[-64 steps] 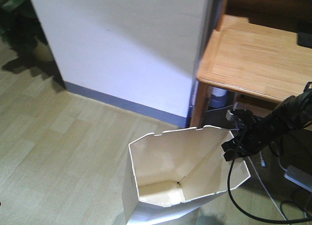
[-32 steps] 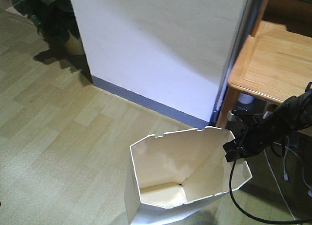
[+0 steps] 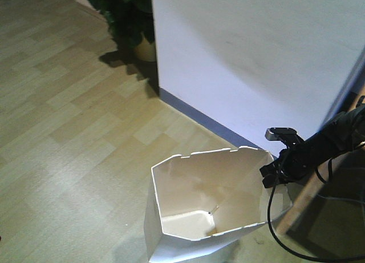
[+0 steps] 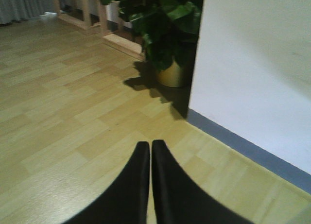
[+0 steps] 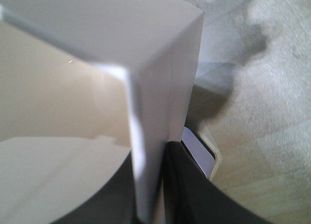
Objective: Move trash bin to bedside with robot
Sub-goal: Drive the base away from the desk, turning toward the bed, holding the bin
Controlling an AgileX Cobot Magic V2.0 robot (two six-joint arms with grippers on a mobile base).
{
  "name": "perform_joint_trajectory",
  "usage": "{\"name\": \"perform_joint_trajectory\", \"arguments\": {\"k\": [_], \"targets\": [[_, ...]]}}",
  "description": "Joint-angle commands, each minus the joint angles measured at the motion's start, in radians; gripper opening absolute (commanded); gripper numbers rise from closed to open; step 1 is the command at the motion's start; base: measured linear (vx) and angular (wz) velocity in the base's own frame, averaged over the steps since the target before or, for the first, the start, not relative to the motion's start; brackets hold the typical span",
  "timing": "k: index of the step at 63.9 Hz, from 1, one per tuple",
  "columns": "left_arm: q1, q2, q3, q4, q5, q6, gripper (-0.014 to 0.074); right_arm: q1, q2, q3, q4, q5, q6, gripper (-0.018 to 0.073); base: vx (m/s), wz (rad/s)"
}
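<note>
The white trash bin (image 3: pixel 188 217) with a notched angular rim and cream inside is held up off the wooden floor at the bottom centre of the front view. My right gripper (image 3: pixel 275 173) on its thin black arm is shut on the bin's right rim. In the right wrist view the bin wall (image 5: pixel 150 112) runs between the two black fingers (image 5: pixel 194 195), one inside and one outside. My left gripper (image 4: pixel 150 151) is shut and empty above bare floor. The bed is out of view.
A white wall (image 3: pixel 256 52) with a blue-grey skirting (image 3: pixel 199 117) stands just behind the bin. A potted plant (image 3: pixel 131 17) sits at the wall's corner, also in the left wrist view (image 4: pixel 167 34). A wooden leg (image 3: pixel 308 189) shows at the right. Light wooden floor (image 3: pixel 68 120) spreads to the left.
The scene has swept to the right across the front view: the desk has left the frame and the plant has come further into view. The bin and right gripper keep their place in view.
</note>
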Motion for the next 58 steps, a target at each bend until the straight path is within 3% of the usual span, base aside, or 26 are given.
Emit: {"name": "perform_joint_trajectory", "arguments": {"k": [1,58], "targets": [[-0.003,-0.014,0.003,-0.002,-0.066,-0.004,-0.0006,-0.001,-0.073,-0.014,0.083,0.166,0.000,-0.0005,0.12,0.47],[-0.003,-0.014,0.003,-0.002,-0.066,-0.004,-0.0006,-0.001,-0.073,-0.014,0.083,0.166,0.000,-0.0005,0.14,0.54]]}}
